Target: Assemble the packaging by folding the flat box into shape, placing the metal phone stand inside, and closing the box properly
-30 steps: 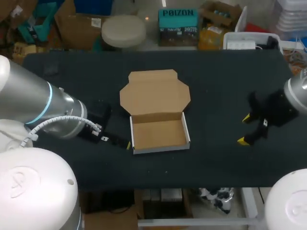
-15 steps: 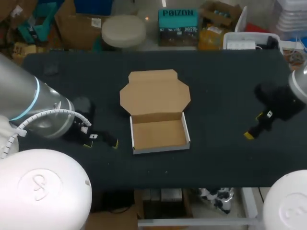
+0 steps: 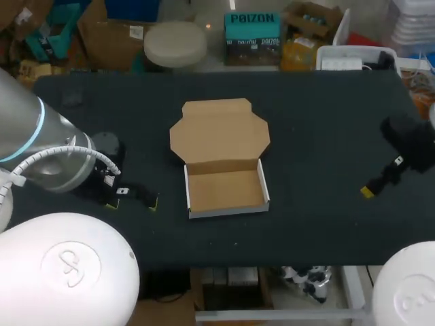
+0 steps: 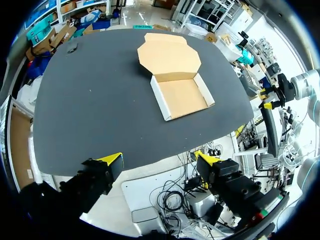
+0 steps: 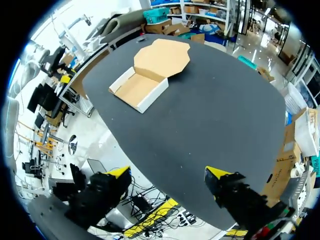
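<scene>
The cardboard box [image 3: 224,189] sits mid-table, its tray formed and its lid flap lying open behind it. The left gripper [image 3: 132,203] and right gripper [image 5: 167,172] flank it, well apart, both spread wide and seemingly empty.

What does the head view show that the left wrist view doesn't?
Head view only: the left arm's silver link and the left gripper left of the box. Left wrist view only: that gripper's fingers unobstructed, spread apart with nothing between. Both: the empty box, lid flat behind it, and the right gripper. Both show the phone stand.
</scene>
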Available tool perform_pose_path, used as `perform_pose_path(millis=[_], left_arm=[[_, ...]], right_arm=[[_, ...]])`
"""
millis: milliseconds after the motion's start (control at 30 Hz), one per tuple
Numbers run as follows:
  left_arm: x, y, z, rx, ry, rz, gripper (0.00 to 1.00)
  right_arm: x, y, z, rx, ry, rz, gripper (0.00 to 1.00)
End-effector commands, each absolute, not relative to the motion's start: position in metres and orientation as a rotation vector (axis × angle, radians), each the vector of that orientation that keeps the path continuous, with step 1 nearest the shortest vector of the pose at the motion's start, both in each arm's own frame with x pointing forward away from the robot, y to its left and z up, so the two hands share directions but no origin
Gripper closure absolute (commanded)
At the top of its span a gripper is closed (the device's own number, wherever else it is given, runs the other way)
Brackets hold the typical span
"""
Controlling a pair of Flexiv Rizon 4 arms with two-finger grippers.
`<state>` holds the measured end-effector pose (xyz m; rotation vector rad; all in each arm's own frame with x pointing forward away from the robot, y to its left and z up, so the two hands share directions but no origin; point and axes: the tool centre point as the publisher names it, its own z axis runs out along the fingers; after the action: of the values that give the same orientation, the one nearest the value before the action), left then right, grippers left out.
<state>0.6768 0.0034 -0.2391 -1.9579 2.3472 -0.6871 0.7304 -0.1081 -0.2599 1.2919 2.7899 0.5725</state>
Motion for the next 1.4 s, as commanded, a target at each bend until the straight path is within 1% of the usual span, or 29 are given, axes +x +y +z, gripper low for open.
perform_pose_path(millis=[33,467,1400], left_arm=[[0.664,0.013,-0.223,-1.991,2.309,-0.674,0.0],[0.662,0.02,-0.209,-2.077,2.173,-0.636,0.0],[0.673,0.025,-0.226,-2.117,2.116,-0.595,0.0]], right_arm=[[0.716,-0.112,-0.245,1.339,2.766,0.559,0.0],[0.714,-0.128,-0.238,1.667,2.588,0.514,0.0],[0.72,-0.132,-0.235,1.689,2.564,0.551,0.0]])
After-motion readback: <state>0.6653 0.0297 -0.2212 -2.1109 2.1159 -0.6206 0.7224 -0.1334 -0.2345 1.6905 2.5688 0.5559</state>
